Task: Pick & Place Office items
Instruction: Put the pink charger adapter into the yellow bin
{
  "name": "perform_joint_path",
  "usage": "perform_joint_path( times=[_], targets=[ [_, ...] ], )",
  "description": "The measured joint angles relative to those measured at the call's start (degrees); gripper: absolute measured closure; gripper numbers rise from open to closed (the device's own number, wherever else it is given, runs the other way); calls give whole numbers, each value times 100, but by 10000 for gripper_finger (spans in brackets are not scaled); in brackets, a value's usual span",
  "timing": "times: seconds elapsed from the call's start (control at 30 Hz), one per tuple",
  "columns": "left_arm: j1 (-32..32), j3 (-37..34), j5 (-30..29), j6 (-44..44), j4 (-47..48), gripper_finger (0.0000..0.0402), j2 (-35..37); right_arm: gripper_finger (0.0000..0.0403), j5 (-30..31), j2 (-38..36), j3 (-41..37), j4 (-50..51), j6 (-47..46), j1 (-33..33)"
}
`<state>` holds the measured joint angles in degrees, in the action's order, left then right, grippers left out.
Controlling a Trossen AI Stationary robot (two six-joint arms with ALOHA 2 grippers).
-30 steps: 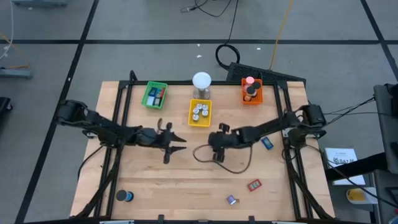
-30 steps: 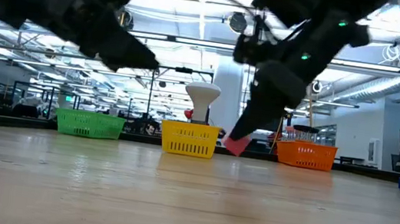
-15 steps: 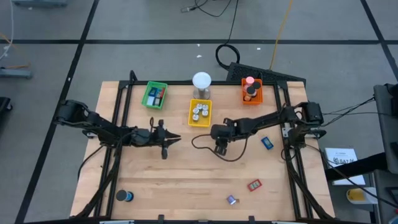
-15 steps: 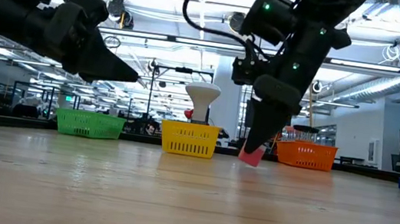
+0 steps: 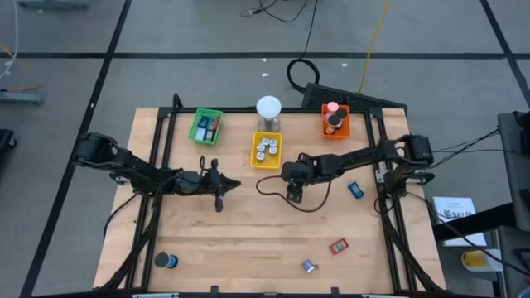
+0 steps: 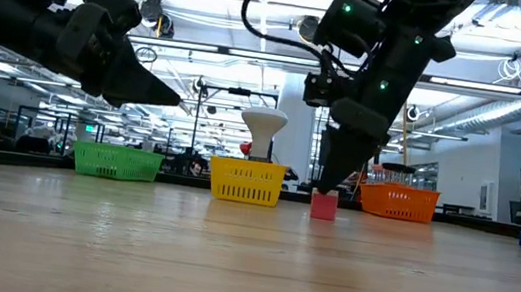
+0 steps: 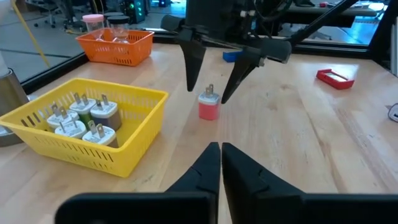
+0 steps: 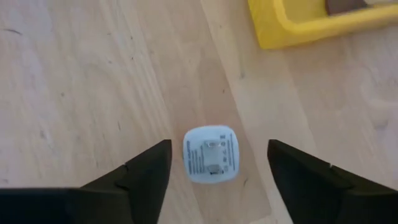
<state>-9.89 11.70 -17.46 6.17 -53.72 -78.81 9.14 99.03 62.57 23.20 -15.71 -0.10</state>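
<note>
Pale wooden tabletop [image 5: 248, 240] framed by black rails fills the centre of the high view, with grey floor all round it; along its upper edge stand a green rectangular plastic tray [image 5: 206, 127], a yellow rectangular plastic tray [image 5: 267, 150] holding silvery-white round plugs [image 7: 78, 115], and an orange rectangular plastic tray [image 5: 335, 122], with a white-domed metal cylinder [image 5: 268, 112] just above the yellow one; the right gripper [image 5: 295, 195] hangs point-down at the middle of the frame, just below and to the right of the yellow tray, its dark fingers [image 8: 146, 171] spread wide and apart from a small pink plug adapter [image 6: 323, 206] that stands upright on the wood between them, prongs up; bare wood lies on every side of the adapter, the yellow tray's corner being the nearest edge; the left gripper [image 5: 219, 199] hovers left of centre, its fingers pressed together and holding nothing, aimed toward the adapter with open board between; a blue rectangular piece [image 5: 355, 190] lies near the right rail; a red rectangular piece [image 5: 338, 246] and a small silvery bit [image 5: 307, 266] sit in the lower right, close to the bottom edge; a black round roll [image 5: 166, 261] rests in the lower left corner; the wide lower middle of the board stands open.
</note>
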Motion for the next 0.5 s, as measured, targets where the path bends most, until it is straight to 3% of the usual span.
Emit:
perform_joint_path(
  times=[0.1, 0.23, 0.5],
  targets=[
    [0, 0, 1, -25, 1, 398, 0, 121, -34, -35, 0, 22, -112, 0],
    [0, 2, 3, -26, 1, 393, 0, 123, -35, -3, 0, 139, -313, -8],
    [0, 2, 5, -24, 3, 376, 0, 209, -40, 181, -4, -66, -175, -10]
  ],
)
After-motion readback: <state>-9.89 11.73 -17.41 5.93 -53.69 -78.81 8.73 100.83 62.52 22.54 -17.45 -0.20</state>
